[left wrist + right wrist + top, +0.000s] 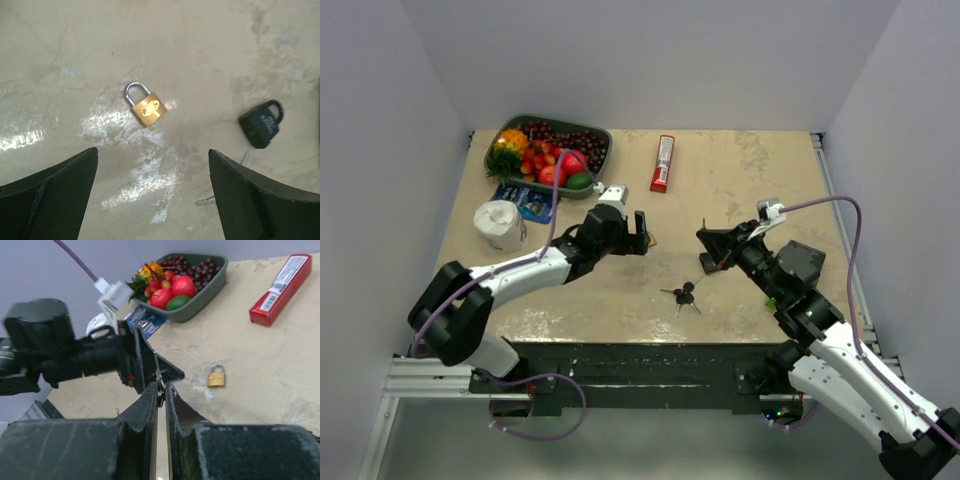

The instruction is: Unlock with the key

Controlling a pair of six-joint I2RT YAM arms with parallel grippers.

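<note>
- close-set dark fingers of my right gripper (160,390) fill the near field of the right wrist view. they are pressed together but for a thin slit. the key sits at the tips.
- left gripper (152,152): fingers spread wide, holding nothing, hanging over the brass padlock (146,107). the black padlock (261,127) lies off to one side, apart from it.
- the key (682,295): held upright in my right gripper's fingertips, with other keys in a small bunch lying on the table (760,170) toward its near edge, between my two grippers and nearer the right one.
- handling, as judged: light and rigid. the metal blades look smooth and likely to slip. the best hold is across one black plastic head, with its blade left free.
- orientation: the held key stands upright. on the table the other blades fan out from the clustered heads, so the bunch has no single long axis. most point toward the near edge, and one thin line runs up toward the right gripper.
</note>
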